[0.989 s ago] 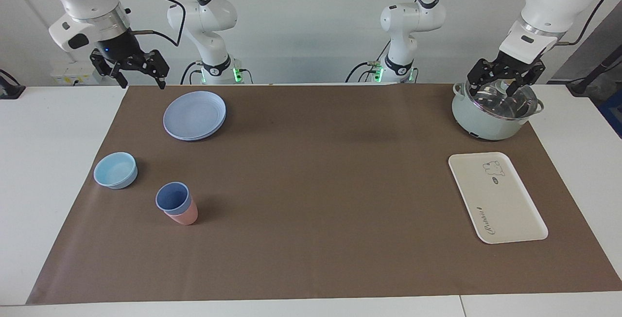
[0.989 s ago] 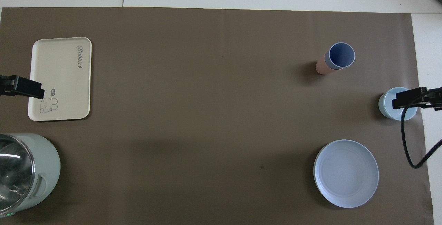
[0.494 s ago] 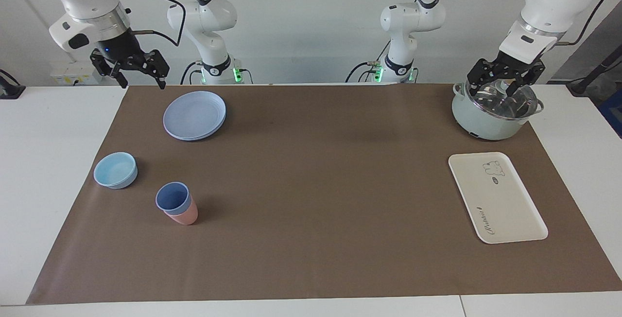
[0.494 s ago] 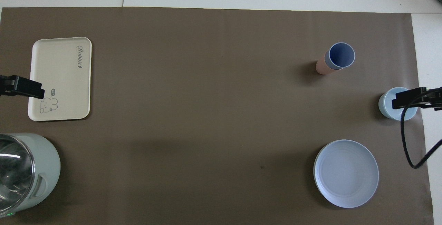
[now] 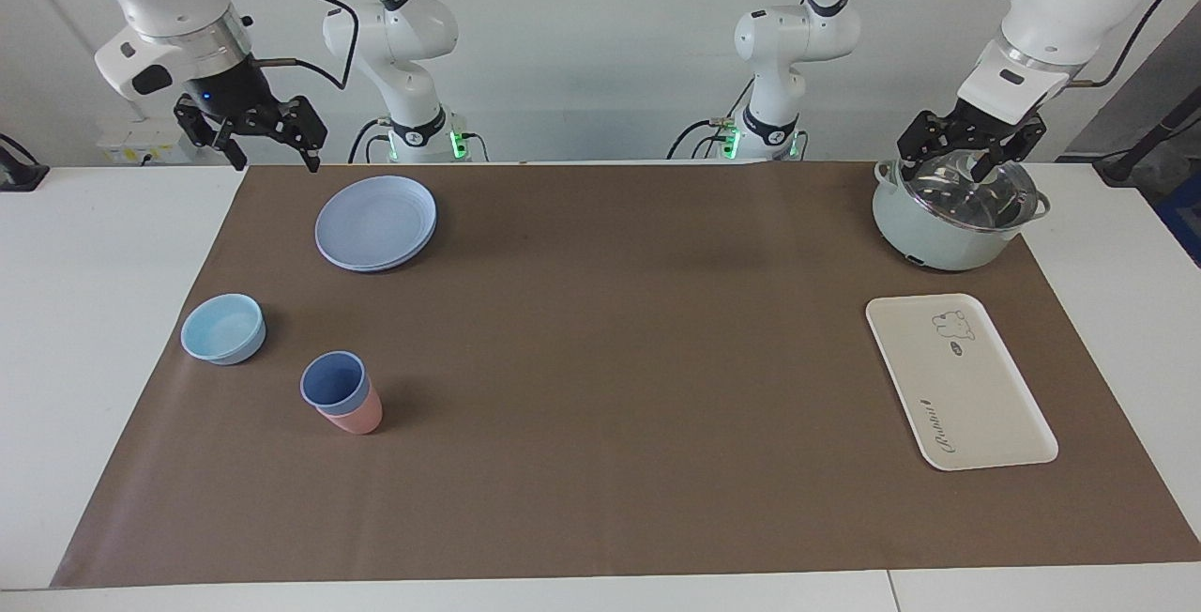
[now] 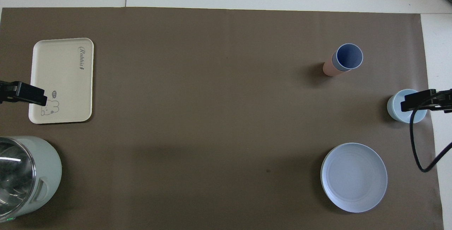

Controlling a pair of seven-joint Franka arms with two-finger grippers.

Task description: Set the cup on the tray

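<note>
The periwinkle-blue cup (image 5: 333, 380) stands nested in a pink tumbler (image 5: 358, 420) on the brown mat, toward the right arm's end of the table; it also shows in the overhead view (image 6: 349, 56). The cream tray (image 5: 976, 396) with the bear drawing lies flat and bare toward the left arm's end, also in the overhead view (image 6: 63, 78). My left gripper (image 5: 957, 157) is open and empty, raised near the cream tray. My right gripper (image 5: 274, 157) is open and empty, raised near the light-blue bowl. Both are well apart from the cup.
A pale green pot (image 5: 938, 227) with a glass lid stands nearer to the robots than the tray. A round blue plate (image 5: 375, 221) and a light-blue bowl (image 5: 223, 328) lie toward the right arm's end, near the cup.
My left gripper has shifted slightly near the tray. The right arm, cup and tray have not moved.
</note>
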